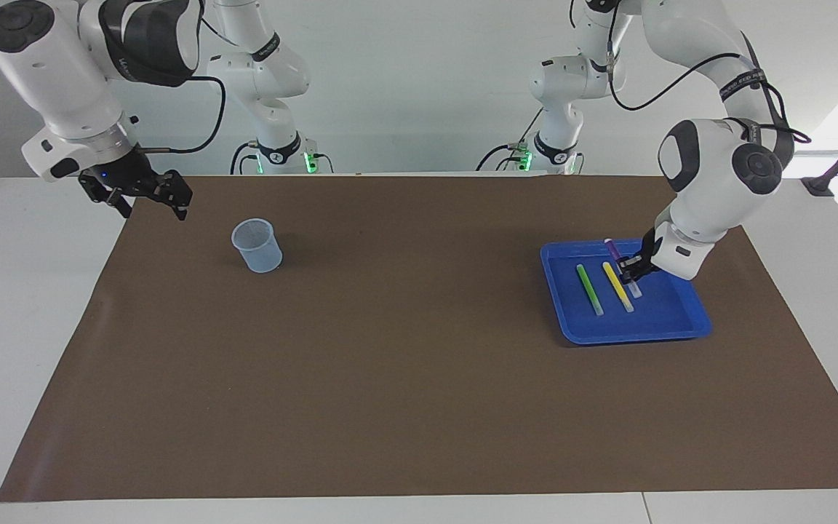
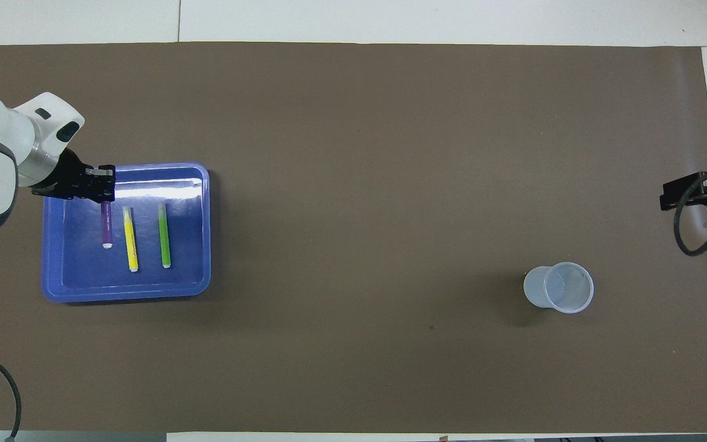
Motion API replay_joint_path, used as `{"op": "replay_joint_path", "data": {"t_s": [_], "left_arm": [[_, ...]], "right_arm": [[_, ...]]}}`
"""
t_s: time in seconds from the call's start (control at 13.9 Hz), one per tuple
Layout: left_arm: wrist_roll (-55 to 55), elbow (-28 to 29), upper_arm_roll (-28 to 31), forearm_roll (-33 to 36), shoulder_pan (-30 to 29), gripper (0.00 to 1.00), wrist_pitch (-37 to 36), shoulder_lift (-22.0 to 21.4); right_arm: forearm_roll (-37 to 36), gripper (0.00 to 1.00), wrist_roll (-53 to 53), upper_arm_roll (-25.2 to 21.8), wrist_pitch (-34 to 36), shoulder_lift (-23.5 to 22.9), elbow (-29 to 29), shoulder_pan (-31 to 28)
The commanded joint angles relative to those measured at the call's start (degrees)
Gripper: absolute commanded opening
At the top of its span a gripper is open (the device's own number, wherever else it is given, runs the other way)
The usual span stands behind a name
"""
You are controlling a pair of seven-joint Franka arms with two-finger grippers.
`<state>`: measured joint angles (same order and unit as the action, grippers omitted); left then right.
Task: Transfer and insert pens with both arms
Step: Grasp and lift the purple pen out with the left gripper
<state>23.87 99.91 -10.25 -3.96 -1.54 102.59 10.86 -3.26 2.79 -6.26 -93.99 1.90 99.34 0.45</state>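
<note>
So you have one pen lifted and none delivered.

Your right gripper [image 1: 148,198] waits wide open beside the cup [image 1: 257,245], which looks empty. Your left gripper [image 1: 633,268] is clamped on the purple pen [image 1: 622,266], raised over the blue tray [image 1: 630,331]; below it lie the green pen [image 1: 588,289] and yellow pen [image 1: 617,285]. The handover and all three insertions remain.

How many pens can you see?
3. The green pen and yellow pen lie in the blue tray; the left pincer holds the purple pen over it.
</note>
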Motion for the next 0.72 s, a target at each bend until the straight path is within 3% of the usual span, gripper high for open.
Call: {"op": "replay_joint_path", "data": {"t_s": [0.0, 0.65], "left_arm": [[13.79, -1.91, -3.71, -4.89, -0.04, 0.00, -4.23, -0.92], [51.26, 0.28, -13.91, -29.32, 0.31, 0.00, -0.20, -4.26]], "right_arm": [[0.71, 1.00, 0.72, 0.11, -0.67, 1.26, 1.30, -0.19], [0.71, 1.00, 0.99, 0.11, 0.38, 1.87, 1.56, -0.01]]}}
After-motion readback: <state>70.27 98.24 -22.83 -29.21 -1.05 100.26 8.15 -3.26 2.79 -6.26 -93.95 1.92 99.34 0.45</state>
